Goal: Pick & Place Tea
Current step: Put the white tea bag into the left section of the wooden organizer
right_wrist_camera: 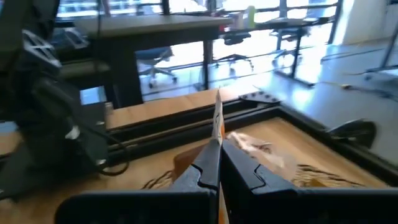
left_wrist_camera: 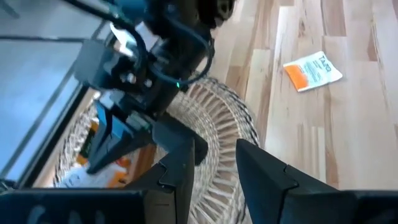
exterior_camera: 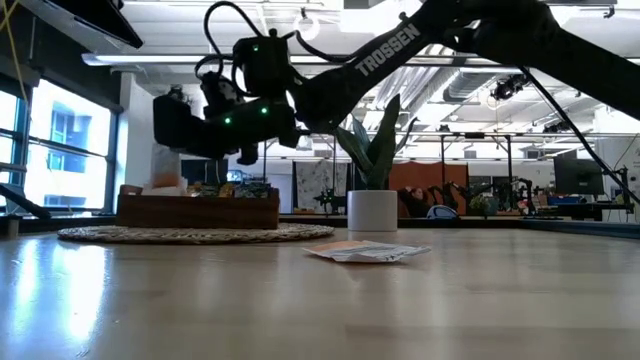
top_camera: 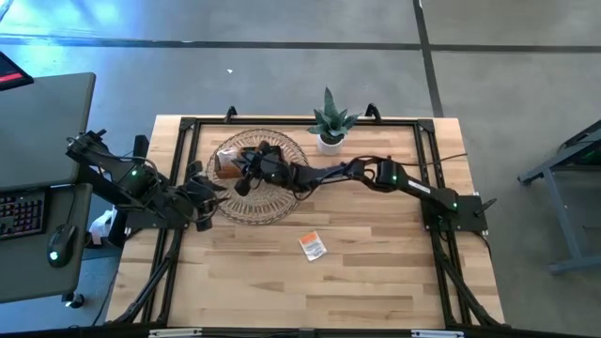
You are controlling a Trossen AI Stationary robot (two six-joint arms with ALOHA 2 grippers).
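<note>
My right gripper (right_wrist_camera: 217, 165) is shut on an orange-and-white tea sachet (right_wrist_camera: 217, 121) and hovers over the brown wooden tray (exterior_camera: 198, 210), which stands on a round woven mat (top_camera: 272, 202). In the high view the right gripper (top_camera: 246, 174) sits above the tray (top_camera: 223, 167). More sachets (left_wrist_camera: 93, 140) lie in the tray. One orange-and-white sachet (top_camera: 313, 245) lies flat on the table, apart from the mat. My left gripper (left_wrist_camera: 214, 165) is open and waits over the mat's left edge (top_camera: 208, 192), touching nothing. My right gripper pinches the orange-and-white sachet between its two fingers (right_wrist_camera: 202, 171). The sachet shows edge-on, and its free part (right_wrist_camera: 217, 112) sticks out past the fingertips. In the low view the gripper (exterior_camera: 247, 150) hangs above the tray, so the sachet is lifted clear.
A small potted plant (top_camera: 331, 127) stands in a white pot near the table's far edge, right of the mat. A black frame rail (top_camera: 300, 120) runs along the table's far and side edges. Bare wood spreads across the near half of the table (top_camera: 376, 282).
</note>
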